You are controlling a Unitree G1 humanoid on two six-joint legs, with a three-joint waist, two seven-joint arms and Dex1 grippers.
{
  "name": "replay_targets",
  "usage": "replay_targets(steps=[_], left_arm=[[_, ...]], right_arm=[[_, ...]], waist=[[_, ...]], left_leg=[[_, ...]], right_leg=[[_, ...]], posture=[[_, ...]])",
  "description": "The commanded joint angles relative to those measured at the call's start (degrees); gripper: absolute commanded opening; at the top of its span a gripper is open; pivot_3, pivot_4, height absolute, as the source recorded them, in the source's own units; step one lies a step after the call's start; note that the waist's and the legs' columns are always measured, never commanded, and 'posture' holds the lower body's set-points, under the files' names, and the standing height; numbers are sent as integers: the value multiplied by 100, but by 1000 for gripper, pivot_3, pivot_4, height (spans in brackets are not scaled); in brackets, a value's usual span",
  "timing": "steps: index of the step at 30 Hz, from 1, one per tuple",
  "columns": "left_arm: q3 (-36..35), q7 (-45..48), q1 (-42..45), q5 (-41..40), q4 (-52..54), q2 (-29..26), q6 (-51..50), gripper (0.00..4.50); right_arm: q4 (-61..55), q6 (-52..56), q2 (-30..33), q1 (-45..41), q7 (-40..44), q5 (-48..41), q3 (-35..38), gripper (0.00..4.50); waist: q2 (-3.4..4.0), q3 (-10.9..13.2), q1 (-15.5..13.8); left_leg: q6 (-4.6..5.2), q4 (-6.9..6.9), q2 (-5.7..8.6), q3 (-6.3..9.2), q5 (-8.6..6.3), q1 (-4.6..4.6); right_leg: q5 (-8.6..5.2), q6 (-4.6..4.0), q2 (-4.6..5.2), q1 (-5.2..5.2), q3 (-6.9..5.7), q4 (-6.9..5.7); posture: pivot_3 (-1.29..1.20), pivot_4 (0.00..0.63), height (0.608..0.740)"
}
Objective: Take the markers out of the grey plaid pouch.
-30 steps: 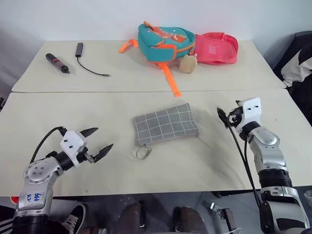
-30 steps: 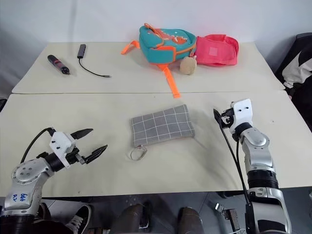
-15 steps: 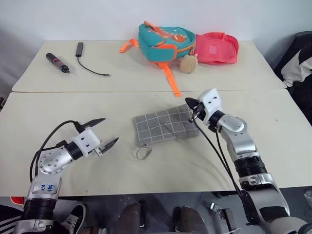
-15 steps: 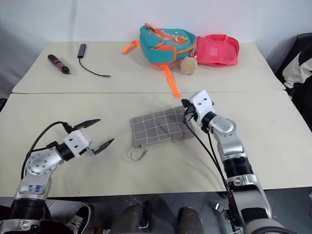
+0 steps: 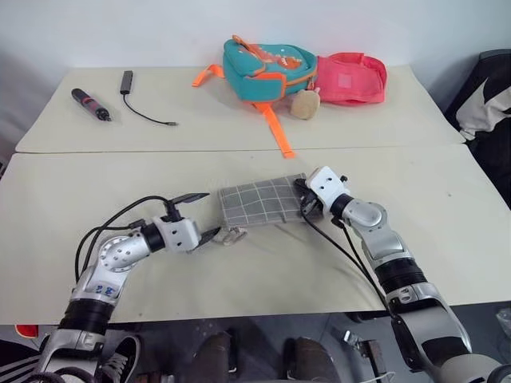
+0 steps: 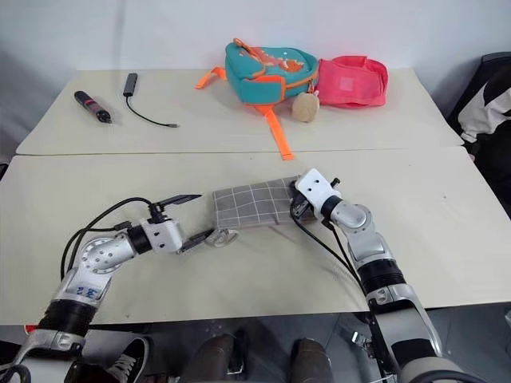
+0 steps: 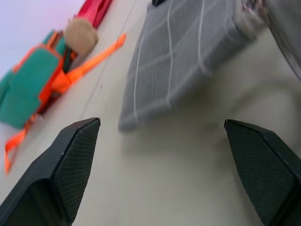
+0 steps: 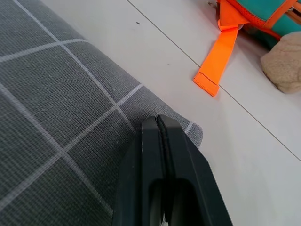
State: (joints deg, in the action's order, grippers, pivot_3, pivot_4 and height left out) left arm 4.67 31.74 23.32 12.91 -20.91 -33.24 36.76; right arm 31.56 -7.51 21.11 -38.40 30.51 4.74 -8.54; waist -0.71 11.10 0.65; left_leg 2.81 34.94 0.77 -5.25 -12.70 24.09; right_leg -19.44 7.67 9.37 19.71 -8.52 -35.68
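Pouch [image 5: 262, 202] zipped, flat on tabletop [image 5: 239, 271]. Right claw [image 5: 306, 201] pressed together on pouch corner. Left claw [image 5: 201, 216] spread near zipper ring [image 5: 232, 235]. Markers not extracted.

Pouch [image 5: 262, 202] mid-table; backpack [image 5: 262, 69] behind it, bag [image 5: 353, 78] right of backpack, pen-like tool [image 5: 89, 104] far left.

Head stereo: we looked down, forward over table [image 5: 239, 279] | wrists: close, both sharing grey plaid pouch [image 8: 56, 117].
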Motion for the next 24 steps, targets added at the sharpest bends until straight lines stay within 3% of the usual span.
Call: replay_targets(steps=[1,6,7,10,21,24], left_arm=[[222,-190,368,192,-491,152,154,4500],[495,-168,594,238,-794,279,254,4500],[574,-118,611,245,-855,309,293,4314],[667,-121,632,314,-933,325,320,3606],[726,204,575,-33,-950,267,292,125],[748,340,471,-160,-788,290,197,22]], right_arm=[[-94,-44,-42,3,61,-16,10,42],[-206,-7,-45,53,51,-66,77,42],[-227,1,-42,57,46,-80,94,12],[-284,20,-35,81,35,-81,108,0],[-497,113,48,196,156,-231,208,0],[-535,134,60,179,139,-301,285,0]], waist=[[0,0,4],[-1,-1,43],[-1,-1,43],[-1,-1,40],[7,-6,66],[11,-8,79]], left_leg=[[0,1,0,0,0,-1],[2,3,0,0,1,-1],[2,4,0,0,1,-1],[3,9,0,3,2,-1],[3,9,0,4,2,-4],[3,9,1,4,2,-6]], right_leg=[[0,0,1,0,0,-4],[0,0,1,-1,-6,-5],[0,0,1,-2,-6,-5],[0,0,3,-7,-10,-5],[0,0,4,-9,-13,-5],[0,0,5,-11,-16,-4]], posture=[[0,150,740],[0,150,740],[0,150,740],[0,150,740],[0,150,740],[0,150,740]])
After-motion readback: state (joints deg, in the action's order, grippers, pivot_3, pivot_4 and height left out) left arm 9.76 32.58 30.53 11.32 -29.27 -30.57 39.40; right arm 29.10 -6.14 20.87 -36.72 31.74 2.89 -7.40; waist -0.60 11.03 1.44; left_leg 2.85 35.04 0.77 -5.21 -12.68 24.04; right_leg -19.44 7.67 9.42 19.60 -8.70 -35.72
